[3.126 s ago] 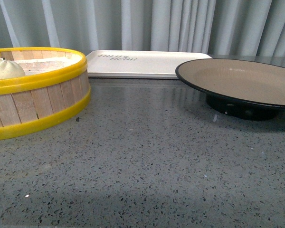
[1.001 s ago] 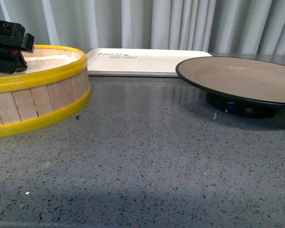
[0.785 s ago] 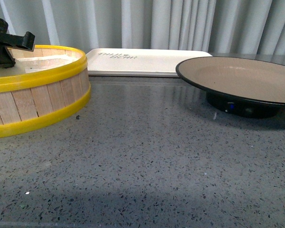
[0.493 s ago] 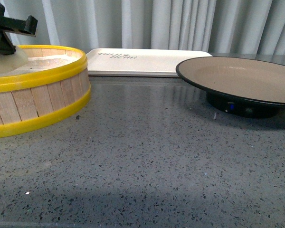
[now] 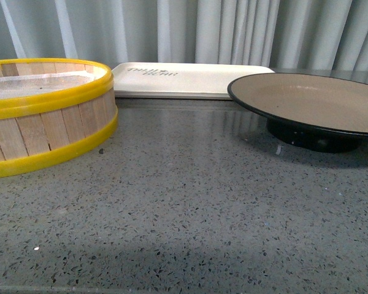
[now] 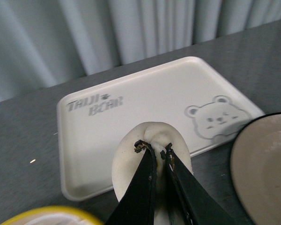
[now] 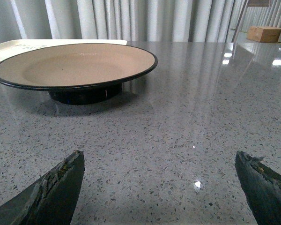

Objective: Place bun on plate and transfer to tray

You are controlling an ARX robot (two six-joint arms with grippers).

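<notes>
In the left wrist view my left gripper (image 6: pixel 153 149) is shut on the creamy-white bun (image 6: pixel 131 157), pinching its top, and holds it in the air above the near edge of the off-white tray (image 6: pixel 145 101) with its bear print. The tan plate's black rim (image 6: pixel 234 161) shows at one side. In the front view the tray (image 5: pixel 190 78) lies at the back and the plate (image 5: pixel 313 101) stands on its black foot at the right; neither gripper nor bun shows there. In the right wrist view my right gripper (image 7: pixel 159 180) is open and empty, low over the counter, with the plate (image 7: pixel 75 63) ahead.
A yellow-rimmed wooden steamer basket (image 5: pixel 46 116) stands at the left of the grey speckled counter (image 5: pixel 190 202); its rim also shows in the left wrist view (image 6: pixel 51 216). Grey curtains hang behind. A cardboard box (image 7: pixel 264 33) sits far off in the right wrist view.
The left gripper closed on the bun in the steamer basket, lifted it and left the front view. The basket now shows no bun.
</notes>
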